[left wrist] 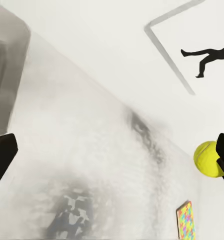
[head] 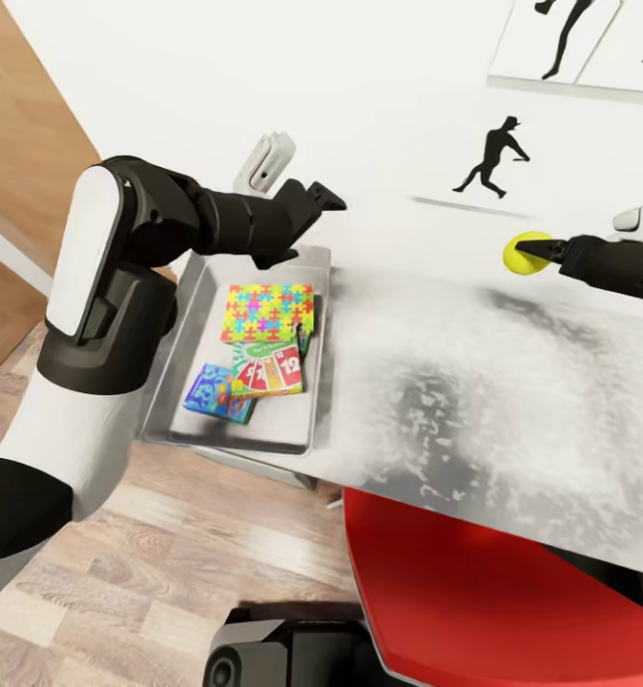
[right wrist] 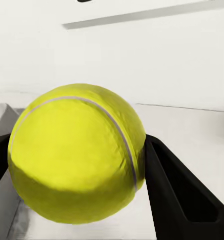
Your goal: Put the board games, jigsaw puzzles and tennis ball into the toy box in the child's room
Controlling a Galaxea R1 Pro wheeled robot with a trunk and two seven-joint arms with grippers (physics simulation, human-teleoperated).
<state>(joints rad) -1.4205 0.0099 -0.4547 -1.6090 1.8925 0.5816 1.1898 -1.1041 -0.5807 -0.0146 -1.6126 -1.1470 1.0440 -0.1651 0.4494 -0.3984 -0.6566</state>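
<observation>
My right gripper (head: 543, 253) is shut on the tennis ball (head: 525, 254), holding it over the back right of the table (head: 474, 382). Up close, the yellow-green tennis ball (right wrist: 77, 157) sits between the two dark fingers (right wrist: 176, 195). The grey toy box (head: 169, 324) stands at the table's left end. It holds a jigsaw puzzle (head: 269, 312), a red and green board game (head: 269, 367) and a light blue board game (head: 215, 393). My left gripper (head: 314, 202) hovers open above the box's far rim. Another jigsaw puzzle (left wrist: 185, 220) lies on the table beyond the tennis ball (left wrist: 208, 159).
A red chair (head: 493, 592) stands against the table's near edge. The white wall behind the table carries black sports silhouette pictures (head: 495, 157). Wood-plank floor (head: 169, 572) lies to the left of the table and the toy box overhangs the table's left end.
</observation>
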